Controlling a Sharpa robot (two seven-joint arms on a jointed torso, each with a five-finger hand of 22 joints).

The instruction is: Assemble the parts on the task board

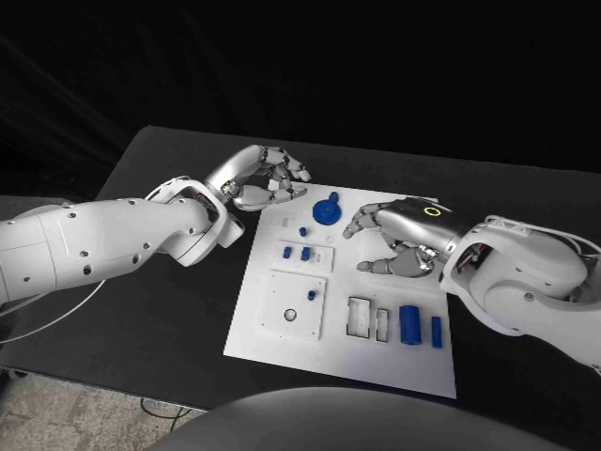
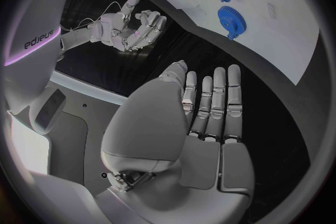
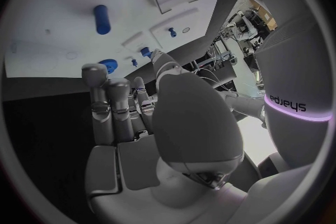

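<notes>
Gear (image 1: 328, 209) on task board (image 1: 290, 343), between empty spread left hand (image 1: 263, 178), right hand (image 1: 398, 237).

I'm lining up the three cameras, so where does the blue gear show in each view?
Head view: blue gear at the task board's far end, between the two hands.
Left wrist view: gear on the board, beyond the left hand's fingertips.
Right wrist view: a blue part past the fingers; cannot tell if it is the gear.
Shared landmark: the white task board.
</notes>
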